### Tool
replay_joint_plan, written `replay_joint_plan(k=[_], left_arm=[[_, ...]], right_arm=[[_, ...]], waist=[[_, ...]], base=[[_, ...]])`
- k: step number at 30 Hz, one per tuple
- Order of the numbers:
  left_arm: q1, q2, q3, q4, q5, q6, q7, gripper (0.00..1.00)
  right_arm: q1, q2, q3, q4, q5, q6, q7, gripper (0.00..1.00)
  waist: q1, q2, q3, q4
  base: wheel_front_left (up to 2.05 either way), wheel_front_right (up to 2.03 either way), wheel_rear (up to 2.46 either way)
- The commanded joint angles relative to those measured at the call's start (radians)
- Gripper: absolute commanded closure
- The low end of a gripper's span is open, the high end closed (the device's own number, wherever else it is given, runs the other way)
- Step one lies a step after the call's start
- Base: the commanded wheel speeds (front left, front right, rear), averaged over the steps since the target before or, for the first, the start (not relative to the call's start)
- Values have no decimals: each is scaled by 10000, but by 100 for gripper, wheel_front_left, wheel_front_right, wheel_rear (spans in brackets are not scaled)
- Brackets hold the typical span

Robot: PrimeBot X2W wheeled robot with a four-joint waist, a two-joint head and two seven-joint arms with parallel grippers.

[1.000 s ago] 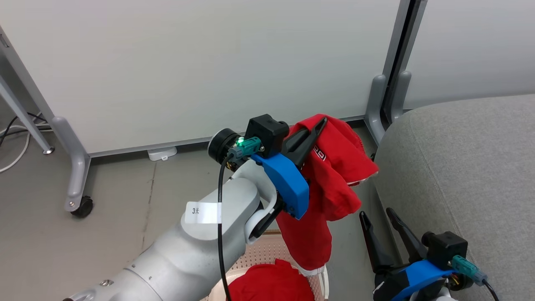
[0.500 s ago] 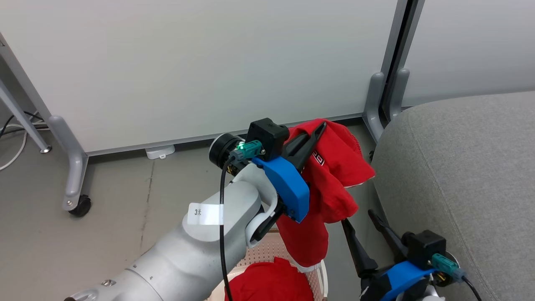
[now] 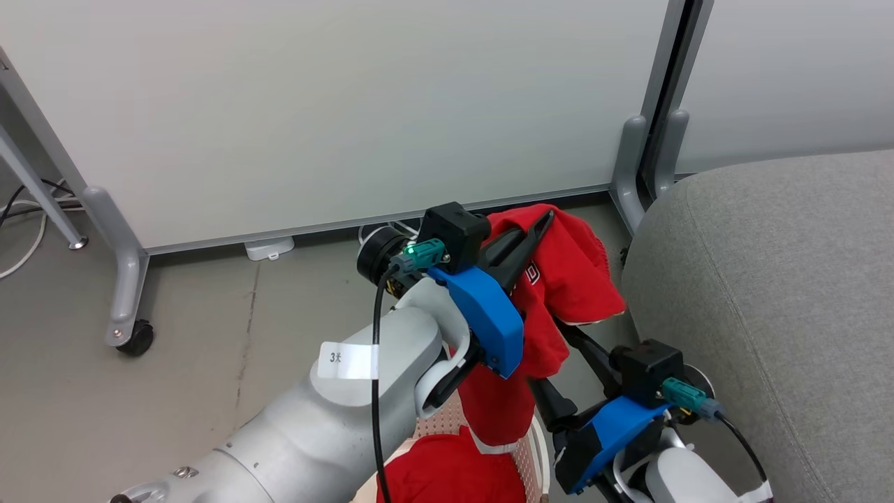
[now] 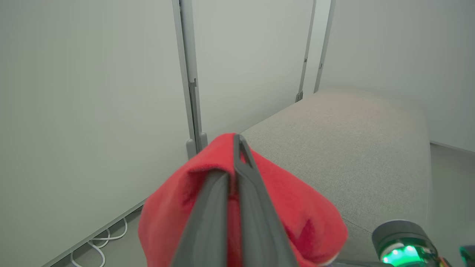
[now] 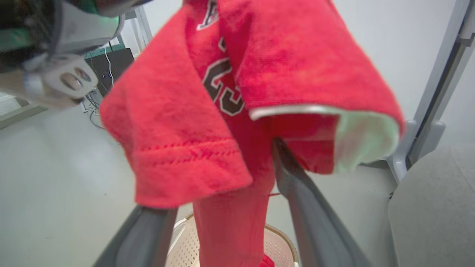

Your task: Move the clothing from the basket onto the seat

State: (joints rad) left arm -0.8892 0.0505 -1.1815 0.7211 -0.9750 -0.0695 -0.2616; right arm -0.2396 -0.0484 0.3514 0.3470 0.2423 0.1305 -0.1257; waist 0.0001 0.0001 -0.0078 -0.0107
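Observation:
My left gripper is shut on a red garment of the clothing and holds it up in the air beside the grey seat. The cloth drapes over its fingers and hangs down to the basket. A second red garment lies inside the basket. My right gripper is open, its fingers standing on either side of the hanging garment, just above the basket's rim.
White partition panels on grey feet stand behind, one on a castor. White cables lie on the grey floor at far left. The seat's rounded corner is right of the held garment.
My right gripper has moved up and left from beside the seat until its open fingers straddle the hanging garment. My left gripper keeps its hold, nearly still.

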Motion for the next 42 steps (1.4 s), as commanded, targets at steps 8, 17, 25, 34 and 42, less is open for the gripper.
replay_joint_plan(k=[8, 17, 25, 34, 42], left_arm=[[-141, -3, -110, -103, -100, 63, -49, 100], [-60, -3, -205, -166, -146, 81, -50, 100], [-16, -1, -303, -208, -255, 74, -50, 100], [-101, -3, -409, -273, -345, 94, -49, 100], [-129, -3, -379, -161, -377, 114, -49, 100]], right_arm=[[-884, -38, 1094, 541, 718, 5, -37, 0], [-1617, -37, 1522, 1159, 1192, 5, -556, 0], [-2008, -35, 1266, 1691, 1462, 5, -1032, 0], [-2389, -35, 1165, 2191, 1705, 5, -1248, 100], [-2520, -35, 1036, 2520, 1653, 5, -1356, 100]], waist=[[-1, -1, -71, 28], [-1, -1, -134, 39], [-1, -1, -166, 77], [-1, -1, -125, 54], [-1, -1, -65, 8]], base=[[0, 0, 0], [0, 0, 0], [0, 0, 0], [0, 0, 0], [0, 0, 0]])
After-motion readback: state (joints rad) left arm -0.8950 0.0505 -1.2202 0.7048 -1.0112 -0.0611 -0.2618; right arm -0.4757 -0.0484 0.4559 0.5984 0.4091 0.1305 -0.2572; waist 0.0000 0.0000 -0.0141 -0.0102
